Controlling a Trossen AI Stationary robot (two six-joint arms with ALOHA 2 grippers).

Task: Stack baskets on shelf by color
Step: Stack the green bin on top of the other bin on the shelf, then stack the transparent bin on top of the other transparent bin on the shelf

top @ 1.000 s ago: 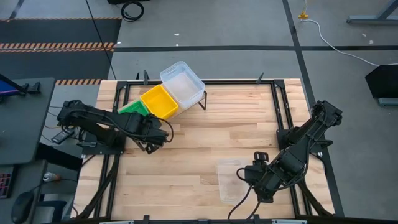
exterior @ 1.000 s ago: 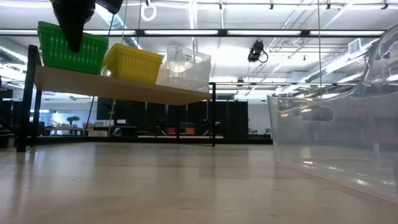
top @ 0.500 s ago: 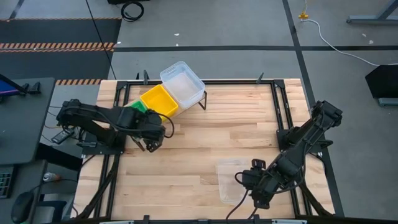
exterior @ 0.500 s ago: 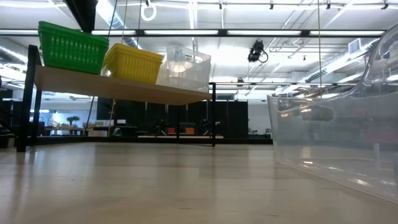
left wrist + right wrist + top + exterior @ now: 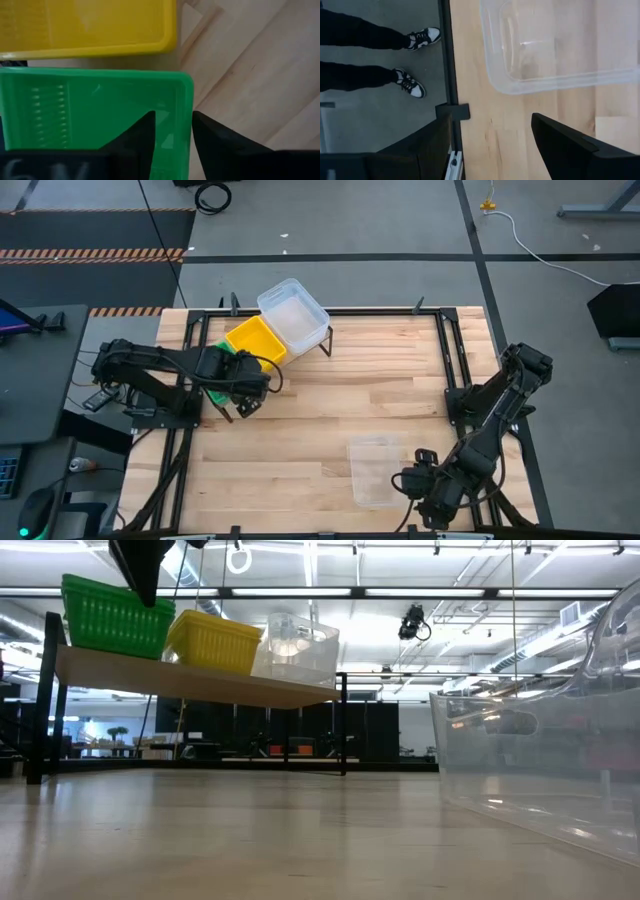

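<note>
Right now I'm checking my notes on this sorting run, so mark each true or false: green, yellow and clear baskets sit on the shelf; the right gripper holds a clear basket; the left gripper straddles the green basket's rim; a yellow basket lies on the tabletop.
1. True: green basket, yellow basket, clear basket line the shelf.
2. False: right gripper is open, clear of the loose clear basket.
3. True: left gripper.
4. False: it's shelved.
</note>
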